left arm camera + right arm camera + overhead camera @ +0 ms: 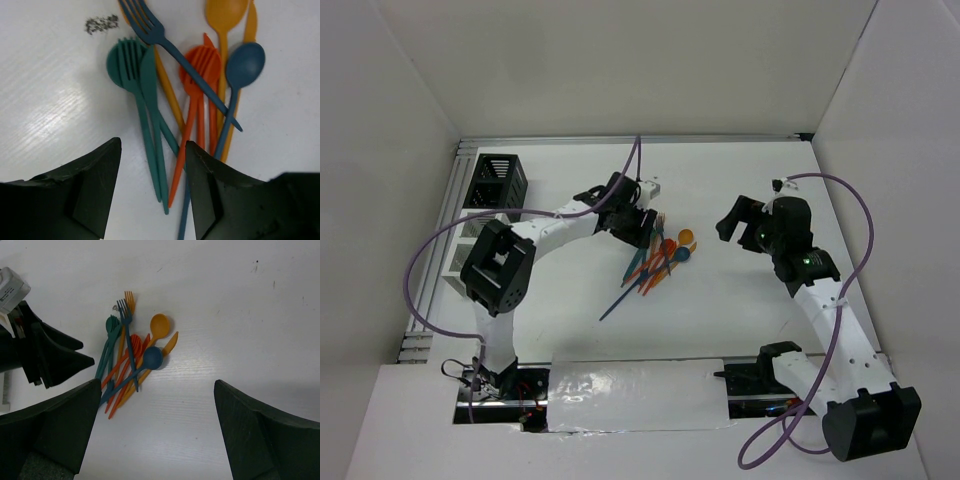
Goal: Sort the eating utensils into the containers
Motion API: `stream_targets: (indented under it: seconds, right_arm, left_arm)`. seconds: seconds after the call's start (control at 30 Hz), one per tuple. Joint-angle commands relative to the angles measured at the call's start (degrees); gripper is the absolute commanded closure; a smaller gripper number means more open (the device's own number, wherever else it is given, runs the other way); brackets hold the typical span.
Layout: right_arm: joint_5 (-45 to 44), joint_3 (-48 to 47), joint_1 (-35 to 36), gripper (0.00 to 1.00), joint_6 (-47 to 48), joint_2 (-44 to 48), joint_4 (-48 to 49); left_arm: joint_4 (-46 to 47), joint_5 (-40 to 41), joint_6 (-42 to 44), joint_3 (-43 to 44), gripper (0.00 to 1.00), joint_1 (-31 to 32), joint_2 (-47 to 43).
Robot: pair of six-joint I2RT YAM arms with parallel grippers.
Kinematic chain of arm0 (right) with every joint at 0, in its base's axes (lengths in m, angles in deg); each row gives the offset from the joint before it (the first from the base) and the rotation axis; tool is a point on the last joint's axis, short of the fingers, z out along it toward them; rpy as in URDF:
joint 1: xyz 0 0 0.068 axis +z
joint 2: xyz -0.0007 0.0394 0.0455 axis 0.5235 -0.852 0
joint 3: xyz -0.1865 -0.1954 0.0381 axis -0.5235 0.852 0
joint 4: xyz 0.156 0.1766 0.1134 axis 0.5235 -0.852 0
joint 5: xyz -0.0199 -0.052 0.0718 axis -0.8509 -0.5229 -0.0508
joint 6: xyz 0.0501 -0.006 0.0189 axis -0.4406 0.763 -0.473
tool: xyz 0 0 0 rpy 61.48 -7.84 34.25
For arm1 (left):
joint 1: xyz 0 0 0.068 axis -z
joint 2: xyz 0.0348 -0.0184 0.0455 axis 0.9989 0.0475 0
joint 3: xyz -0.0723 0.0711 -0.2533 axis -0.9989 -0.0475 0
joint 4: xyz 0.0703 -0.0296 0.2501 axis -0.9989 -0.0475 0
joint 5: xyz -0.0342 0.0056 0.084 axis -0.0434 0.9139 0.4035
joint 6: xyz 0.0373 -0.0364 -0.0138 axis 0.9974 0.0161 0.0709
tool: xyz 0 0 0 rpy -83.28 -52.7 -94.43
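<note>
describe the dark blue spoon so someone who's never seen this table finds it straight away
On the white table, find the fanned heap of coloured plastic cutlery just ahead of the left claw. On the heap's right side lies the dark blue plastic spoon, its bowl beside the handle of a yellow-orange spoon. Unlike the dark blue fork, it ends in an oval bowl.

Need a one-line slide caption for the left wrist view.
Left gripper, jaws open, above a pile of teal, orange, yellow and blue plastic utensils on the white table.
</note>
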Motion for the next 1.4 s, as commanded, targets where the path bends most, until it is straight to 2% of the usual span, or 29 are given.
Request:
stream_targets:
  seconds: [0.0,0.47,1.13,1.27,1.37]
  right_arm:
    - [-2.4,0.1,0.3,0.00,-0.4,1.3,0.7]
    - [-2.4,0.2,0.3,0.00,-0.5,-3.1,1.5]
    - [-4.2,1.8,0.3,0.00,-2.3,1.8,-0.7]
    - [-4.2,1.8,0.3,0.00,-2.4,2.0,-1.2]
    - [-4.7,1.8,0.5,0.00,-2.3,2.2,-1.8]
  left_arm:
    - [1.7,-0.2,2.3,2.9,0.34,-1.5,2.1]
    - [4.5,-4.2,4.0,-1.1,0.42,-2.5,4.1]
    - [5.5,-4.4,6.7,-2.7,0.45,-1.0,7.1]
    - [5.0,-2.4,7.3,-2.4,0.48,-0.6,8.4]
    - [4.4,-0.4,7.3,-1.7,0.55,0.1,9.2]
